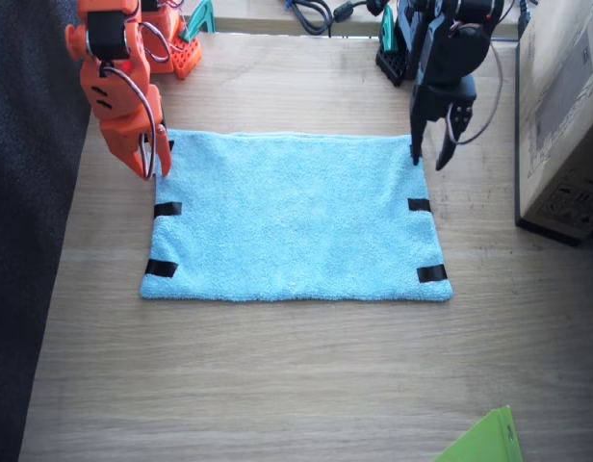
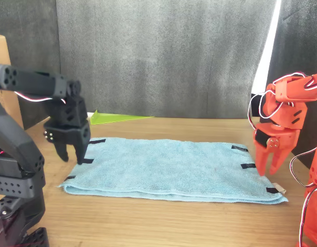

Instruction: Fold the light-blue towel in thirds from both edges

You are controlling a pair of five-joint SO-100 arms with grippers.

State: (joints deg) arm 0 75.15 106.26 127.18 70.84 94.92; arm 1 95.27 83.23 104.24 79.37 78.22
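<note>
light-blue towel (image 1: 295, 217) flat, soft, limp; pinch at taped edges (image 1: 165, 209). left gripper (image 1: 428, 159) and right gripper (image 1: 149, 164) agape, empty.

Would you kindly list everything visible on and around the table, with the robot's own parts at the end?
light-blue towel: one, light blue, flat at the table's centre
black tape strips: five visible in the fixed view, black, along the towel's short edges
table: one, light wood
lime-green sheet: one corner, at the table's edge
cardboard box: one, brown, beside the left arm
cables: dark, at the far edge
right claw: orange, at one towel corner
left claw: black, open, at another corner
</note>
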